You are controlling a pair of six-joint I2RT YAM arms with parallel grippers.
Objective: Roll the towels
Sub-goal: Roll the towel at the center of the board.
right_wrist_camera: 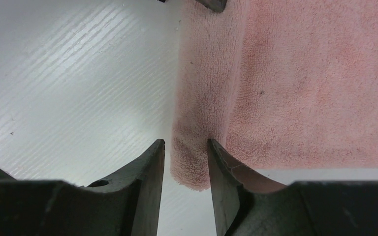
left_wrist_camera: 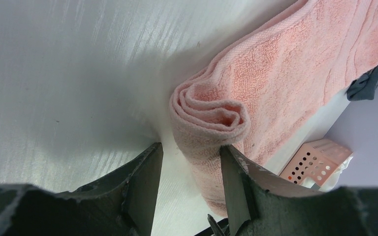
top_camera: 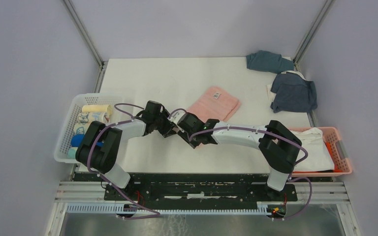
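Note:
A pink towel (top_camera: 216, 102) lies on the white table, its near end wound into a tight roll (left_wrist_camera: 209, 110). My left gripper (top_camera: 166, 129) (left_wrist_camera: 189, 152) is open and straddles one end of the roll; its right finger touches the cloth and its left finger stands apart. At the roll's (right_wrist_camera: 197, 123) other end my right gripper (top_camera: 182, 133) (right_wrist_camera: 185, 143) is open too, the cloth lying between its fingers with a thin gap on the left. The unrolled part (right_wrist_camera: 315, 83) spreads flat beyond. A teal towel (top_camera: 268, 60) and a slate blue towel (top_camera: 294, 92) lie crumpled at the back right.
A white lattice basket (top_camera: 66, 128) at the left edge holds several rolled towels. At the right edge, a pink lattice basket (top_camera: 342, 147) (left_wrist_camera: 320, 157) holds a white towel (top_camera: 317, 147). Purple walls and metal posts enclose the table.

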